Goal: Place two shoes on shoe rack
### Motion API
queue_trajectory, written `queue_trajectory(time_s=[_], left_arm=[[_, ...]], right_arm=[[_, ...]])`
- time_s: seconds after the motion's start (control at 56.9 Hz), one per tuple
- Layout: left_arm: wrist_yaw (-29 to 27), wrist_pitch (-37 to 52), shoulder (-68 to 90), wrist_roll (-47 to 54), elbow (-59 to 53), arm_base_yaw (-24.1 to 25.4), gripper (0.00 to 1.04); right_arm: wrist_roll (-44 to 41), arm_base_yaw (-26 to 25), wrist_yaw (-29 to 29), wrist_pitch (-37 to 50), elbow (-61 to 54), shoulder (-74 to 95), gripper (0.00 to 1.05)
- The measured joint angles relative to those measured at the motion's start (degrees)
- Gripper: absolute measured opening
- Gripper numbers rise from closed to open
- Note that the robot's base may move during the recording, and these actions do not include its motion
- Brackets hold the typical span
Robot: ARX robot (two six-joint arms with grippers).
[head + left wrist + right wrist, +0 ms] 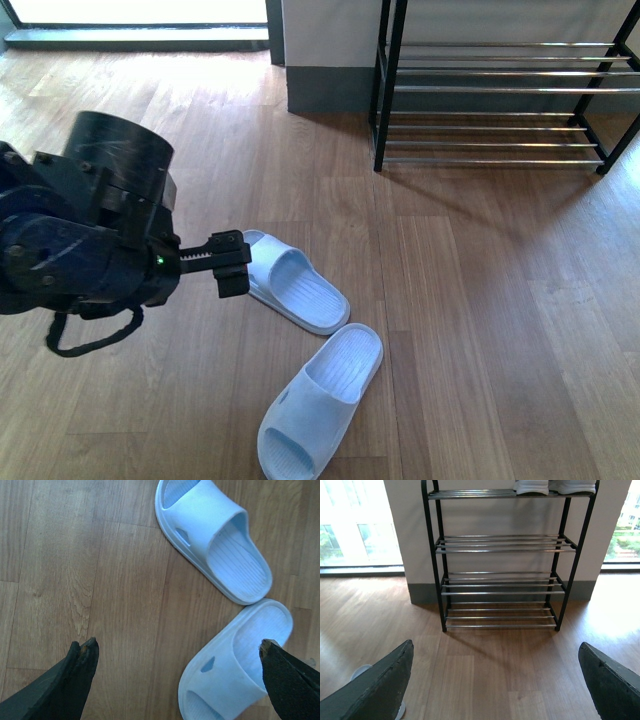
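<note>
Pale blue slides (220,535) lie just beside the wide-spread left tool (177,647).

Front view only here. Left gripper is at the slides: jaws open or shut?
Observer: Open. The left wrist view shows the left gripper spread wide, with the nearer slide beside one finger and ungripped.
Operator: The rack's top is cropped for me. Anything up there?
Observer: The right wrist view shows white-soled shoes on the top tier of the shoe rack.
Operator: Right arm?
Observer: The right gripper is open, empty and facing the rack.
</note>
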Motion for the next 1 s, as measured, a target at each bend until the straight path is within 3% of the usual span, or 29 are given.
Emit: queue_trajectory(time_s=[0.387, 0.598, 1.002], left_arm=[[-0.5, -1.8, 19.1, 4.3, 19.3, 0.3, 0.95], [0.1, -6.5, 30.4, 7.0, 34.5, 0.1, 0.95], [0.2, -12.7, 42.1, 9.3, 53.8, -0.7, 0.95]], right_arm=[[0.0, 0.0, 0.0, 0.0, 0.0, 0.0, 0.96], [0.0, 0.0, 0.0, 0.0, 0.0, 0.0, 0.96], [0.0, 0.0, 0.0, 0.0, 0.0, 0.0, 0.96]])
